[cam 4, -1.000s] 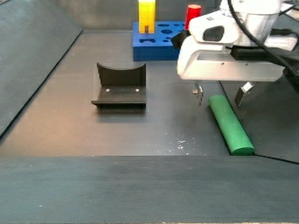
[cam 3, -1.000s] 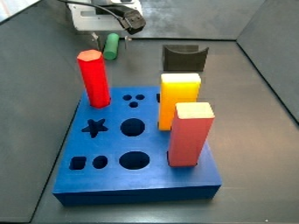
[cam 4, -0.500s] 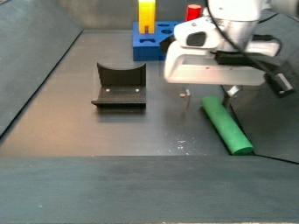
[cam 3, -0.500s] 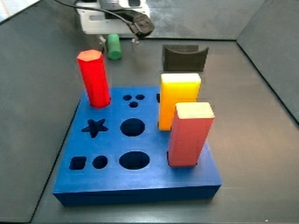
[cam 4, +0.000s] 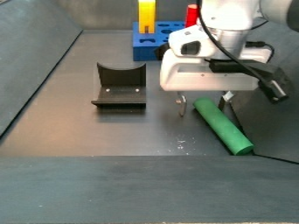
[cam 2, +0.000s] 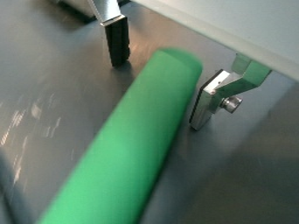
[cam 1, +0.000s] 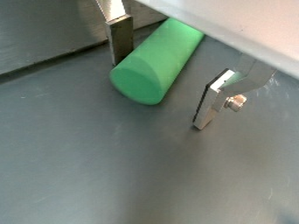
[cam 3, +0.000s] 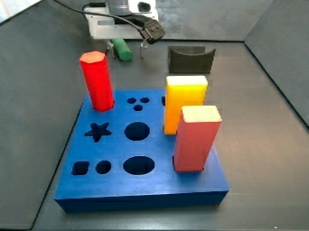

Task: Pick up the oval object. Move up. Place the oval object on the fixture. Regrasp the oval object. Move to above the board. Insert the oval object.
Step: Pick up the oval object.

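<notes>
On the dark gray floor (cam 4: 70, 175) with gray walls around it, I see my gripper (cam 4: 204, 103) down low, its fingers (cam 1: 212, 98) wide apart on both sides of the oval object (cam 4: 222, 127) lying flat, while the board (cam 3: 139, 176) holds red, yellow and orange pegs.

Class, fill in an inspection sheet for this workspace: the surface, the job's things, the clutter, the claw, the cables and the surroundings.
Surface: dark grey floor, bare in front.
Job's things: green oval object lying flat on the floor; black fixture unloaded; blue board holds a red peg, a yellow block and an orange block.
Clutter: nothing seen.
Claw: claw low over the oval object, fingers straddling it, open.
Cables: black cable at the wrist.
Surroundings: grey walls.
</notes>
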### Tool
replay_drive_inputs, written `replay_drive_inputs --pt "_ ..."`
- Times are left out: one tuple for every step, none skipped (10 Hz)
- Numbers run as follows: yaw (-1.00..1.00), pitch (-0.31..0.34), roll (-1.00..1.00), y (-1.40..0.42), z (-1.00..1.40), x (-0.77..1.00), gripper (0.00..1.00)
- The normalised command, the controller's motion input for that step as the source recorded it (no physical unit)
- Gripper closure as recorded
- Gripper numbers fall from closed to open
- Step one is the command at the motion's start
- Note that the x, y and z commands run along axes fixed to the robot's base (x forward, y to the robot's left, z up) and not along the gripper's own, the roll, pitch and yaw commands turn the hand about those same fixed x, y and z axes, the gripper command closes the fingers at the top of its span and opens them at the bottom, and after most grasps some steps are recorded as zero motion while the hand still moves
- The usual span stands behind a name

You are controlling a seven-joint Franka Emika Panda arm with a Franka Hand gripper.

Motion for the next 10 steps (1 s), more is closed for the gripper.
replay_drive_inputs --pt "0.93 -0.23 -0.12 0.03 -0.29 0.0 0.0" --pt "0.0 0.0 0.0 0.0 0.0 0.0 1.0" --pt "0.0 0.0 0.0 0.0 0.0 0.0 1.0" --pt "0.0 0.0 0.0 0.0 0.0 0.0 1.0" --pt "0.0 0.0 0.0 0.0 0.0 0.0 1.0" --pt "0.0 0.0 0.0 0.0 0.0 0.0 1.0" --pt "0.0 0.0 0.0 0.0 0.0 0.0 1.0" --pt "0.0 0.0 0.0 0.0 0.0 0.0 1.0" --pt "0.0 0.0 0.0 0.0 0.0 0.0 1.0" --pt "0.0 0.0 0.0 0.0 0.0 0.0 1.0"
